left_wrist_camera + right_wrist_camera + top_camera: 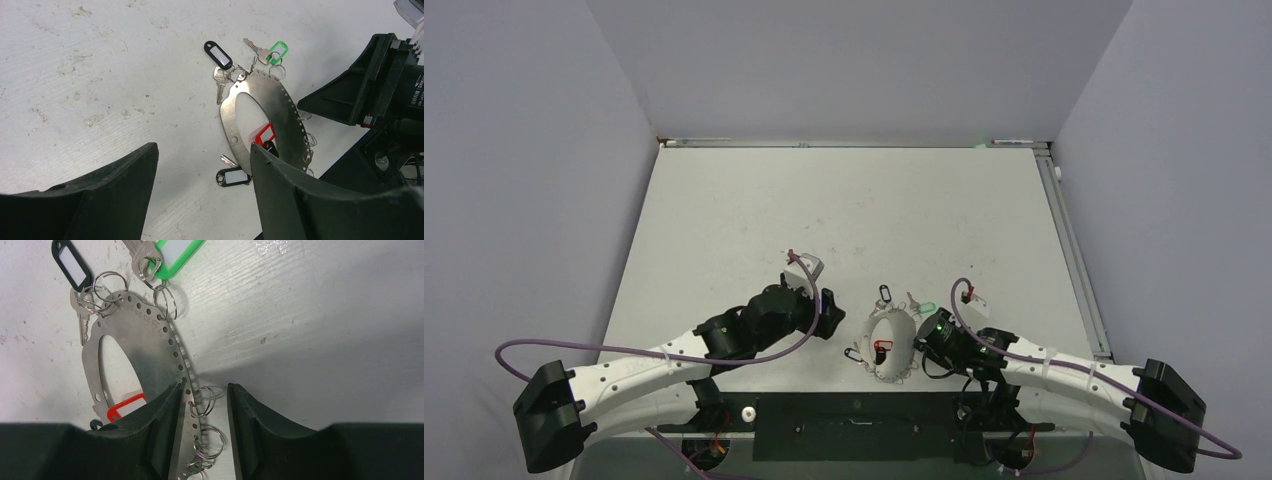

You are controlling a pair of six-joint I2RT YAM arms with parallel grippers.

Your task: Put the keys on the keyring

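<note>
The keyring [873, 335] is a flat silvery oval plate [145, 340] with holes along its rim and several small split rings [202, 401]. It lies between my two grippers. A green-tagged key [175, 252] and a black-tagged key [71, 265] lie at its far end, with their rings at the rim holes. A red tag [265, 134] lies inside the oval, partly hidden. Another black-tagged key [232, 176] pokes out at the near end. My right gripper [204, 386] is open and straddles the plate's right rim, its left finger against the metal. My left gripper [204, 147] is open over bare table, its right finger off to the left of the plate.
The black mounting bar [854, 425] runs along the near edge just in front of the keyring. Grey walls enclose the table [754, 200] on three sides. A metal rail [1069, 250] lines the right edge.
</note>
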